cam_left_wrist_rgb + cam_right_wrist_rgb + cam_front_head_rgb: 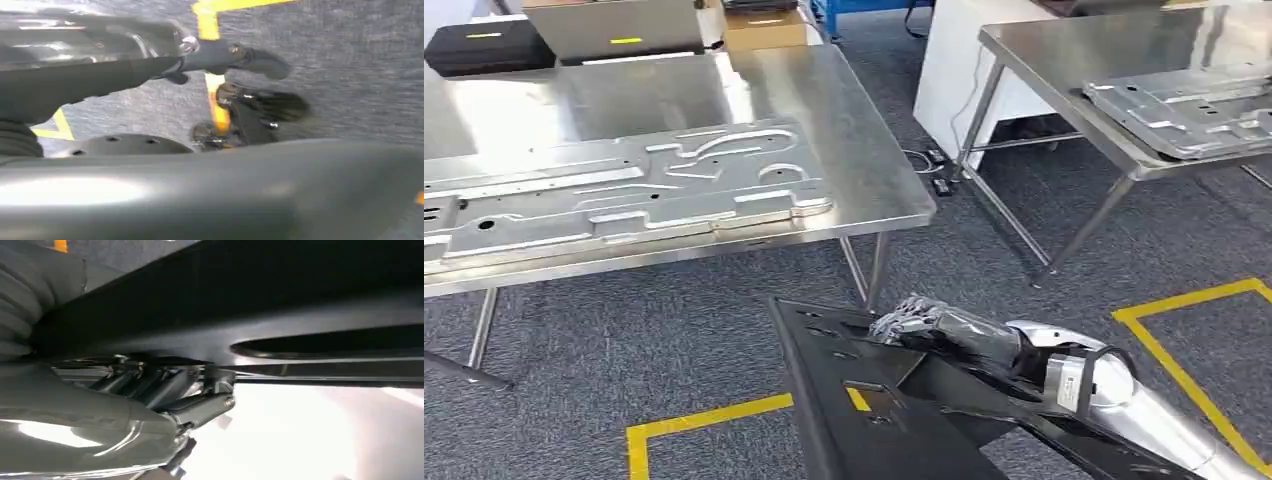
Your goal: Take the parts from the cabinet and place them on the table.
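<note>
The grey carpet floor fills the lower half of the head view, marked with yellow tape lines. On it stands a steel counter at the left, carrying a large pressed silver metal panel that lies flat along its near edge. A second steel counter stands well apart at the upper right, with another silver panel lying on it. At the far edge of the left counter sit a black case with a yellow label, a grey box also with a yellow label, and a cardboard box; no writing on any of them can be read.

The task's part, a black panel with cut-outs, is low in front of the robot, above the floor and short of the left counter, tilted with its far corner toward the counter's leg. The right arm comes in from the lower right, bent forward, and the right hand lies on the panel's upper edge; in the right wrist view the right hand's fingers are curled in against the dark panel, gripping it. In the left wrist view the left hand is blurred, its dark fingers extended over the carpet beside a dark surface; whether they hold the panel cannot be told
</note>
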